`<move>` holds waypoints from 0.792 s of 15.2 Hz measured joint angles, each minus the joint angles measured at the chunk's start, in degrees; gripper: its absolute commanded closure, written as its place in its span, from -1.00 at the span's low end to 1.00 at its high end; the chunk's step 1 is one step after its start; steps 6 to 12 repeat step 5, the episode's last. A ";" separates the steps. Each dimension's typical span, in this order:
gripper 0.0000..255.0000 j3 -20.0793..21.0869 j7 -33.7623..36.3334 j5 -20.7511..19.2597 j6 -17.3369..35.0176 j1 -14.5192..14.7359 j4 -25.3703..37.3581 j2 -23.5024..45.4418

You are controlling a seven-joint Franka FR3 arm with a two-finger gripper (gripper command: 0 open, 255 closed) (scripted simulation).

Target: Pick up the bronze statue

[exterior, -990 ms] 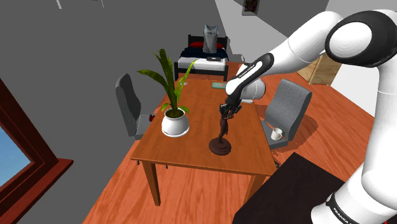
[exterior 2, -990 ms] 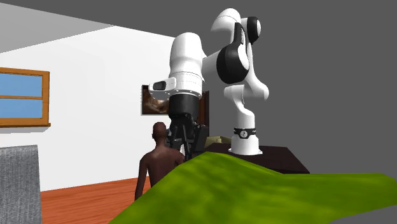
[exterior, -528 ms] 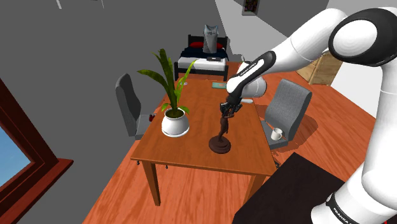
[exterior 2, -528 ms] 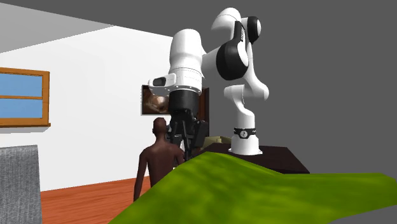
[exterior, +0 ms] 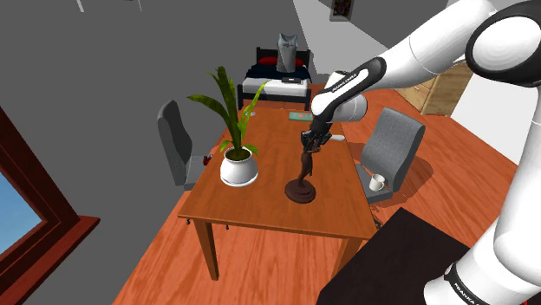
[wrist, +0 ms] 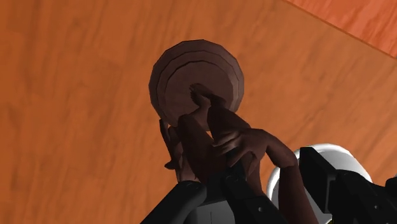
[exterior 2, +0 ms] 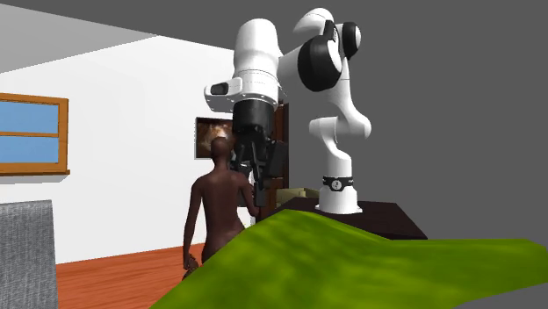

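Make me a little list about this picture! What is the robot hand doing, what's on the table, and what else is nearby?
surface: table, brown wood
thing held: statue, a dark brown figure on a round base, upright
robot hand: gripper, black, shut on the statue's upper part
also on the table: plant with green leaves in a white pot, at the shoulder view's left of the statue
seats: chairs, both grey, one and another on opposite sides of the table
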 measured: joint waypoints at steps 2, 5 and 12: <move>1.00 -0.25 0.60 -0.59 -1.31 0.20 0.17 -1.19; 1.00 -0.50 1.30 -1.25 -2.91 0.40 0.71 -2.27; 1.00 -0.50 1.30 -1.25 -2.91 0.40 0.71 -2.27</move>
